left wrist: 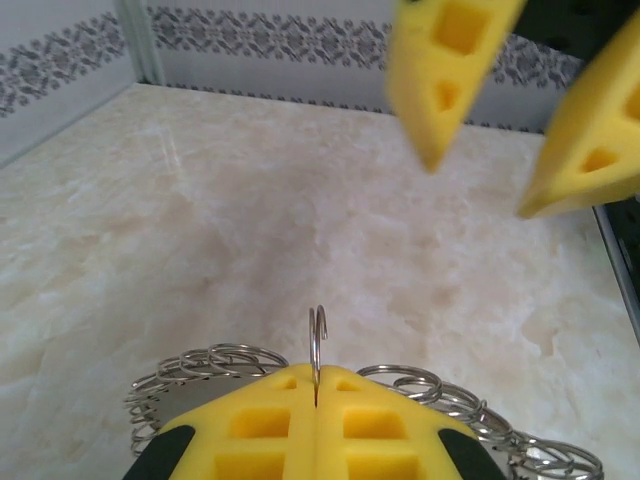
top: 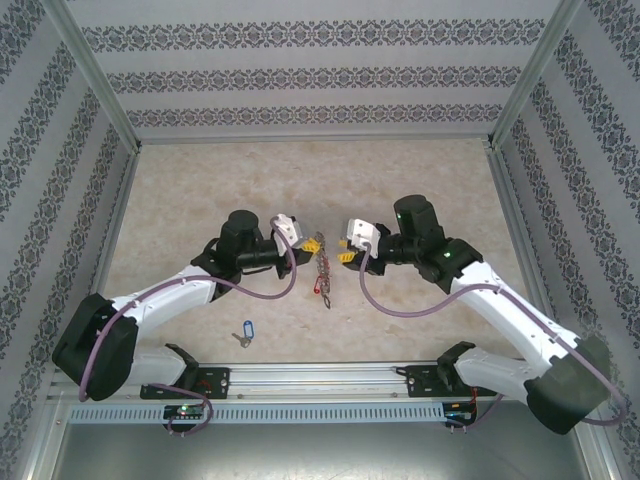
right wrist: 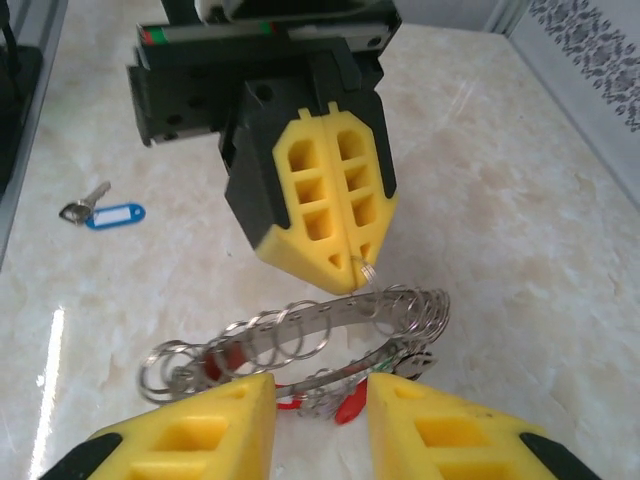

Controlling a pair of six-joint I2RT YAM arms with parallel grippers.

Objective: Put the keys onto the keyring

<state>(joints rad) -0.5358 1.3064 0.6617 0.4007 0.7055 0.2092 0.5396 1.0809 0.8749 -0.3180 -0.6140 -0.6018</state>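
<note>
Keyring (top: 322, 268) gripped by the clenched left pincer (top: 313, 242), with the right pincer (top: 348, 257) released just beside it.

From the top camera, the keyring is seen strung out from the left pincer's tips toward the arm bases, a red tag (top: 320, 290) near its far end, while a blue-tagged key (top: 245, 333) is left on the table (top: 200, 200), well apart behind the left pincer. From the left wrist, the left pincer (left wrist: 316, 385) is seen clamped on one thin wire loop (left wrist: 317, 335) of the keyring (left wrist: 230, 365), whose coils are spread to either side beneath it; ahead, the right pincer (left wrist: 478, 188) is held with its fingers apart. From the right wrist, the keyring (right wrist: 300, 325) is seen between the spread right pincer (right wrist: 320, 420) and the shut left pincer (right wrist: 352, 268), the red tag (right wrist: 350, 408) partly hidden between the right fingers, and the blue-tagged key (right wrist: 105, 213) is seen lying far beyond the left one.
</note>
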